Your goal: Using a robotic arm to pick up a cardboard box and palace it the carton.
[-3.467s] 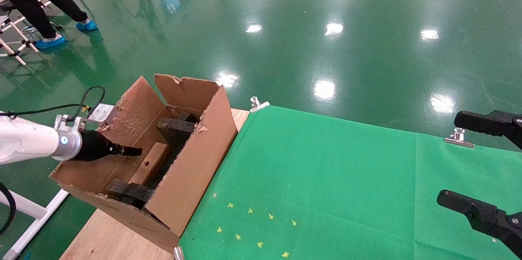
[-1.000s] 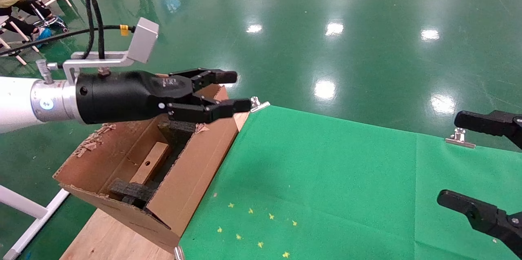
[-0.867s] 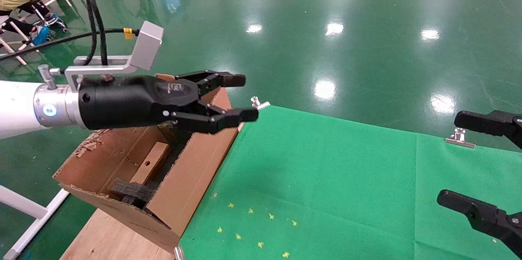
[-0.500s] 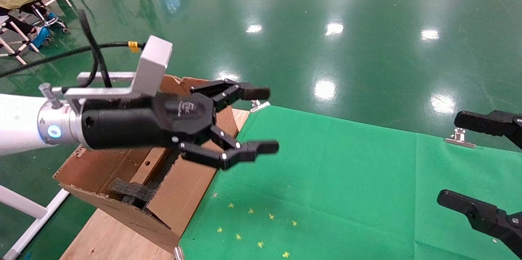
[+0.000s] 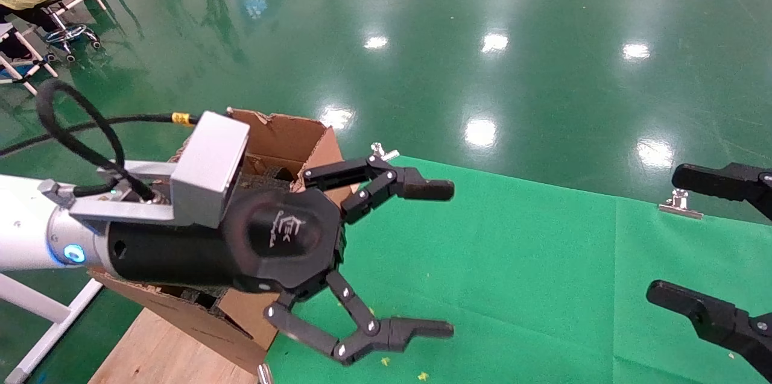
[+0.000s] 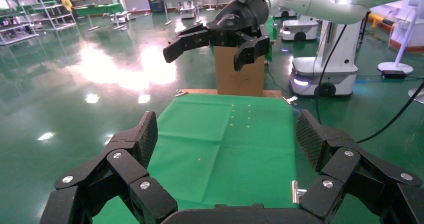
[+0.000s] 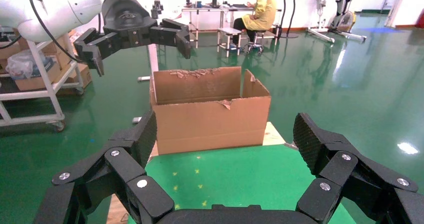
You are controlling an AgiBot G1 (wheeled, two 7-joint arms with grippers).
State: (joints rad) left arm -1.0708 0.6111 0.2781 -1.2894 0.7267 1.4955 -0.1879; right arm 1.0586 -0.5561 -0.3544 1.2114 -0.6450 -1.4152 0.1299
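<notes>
Above the near left part of the green cloth (image 5: 494, 263), the left gripper (image 5: 431, 260) of the robotic arm (image 5: 36, 239) is hanging with its fingers spread wide and gripping nothing, its silver camera block (image 5: 210, 170) sitting on top of the wrist. Behind it, the carton (image 7: 210, 115) is standing on the wooden table (image 5: 157, 354) at the cloth's left edge, flaps ragged and open. Whether the cardboard box is lying inside cannot be told, since the arm is covering the carton's interior. At the right edge, the right gripper (image 5: 711, 239) is sitting idle, also spread wide and empty.
</notes>
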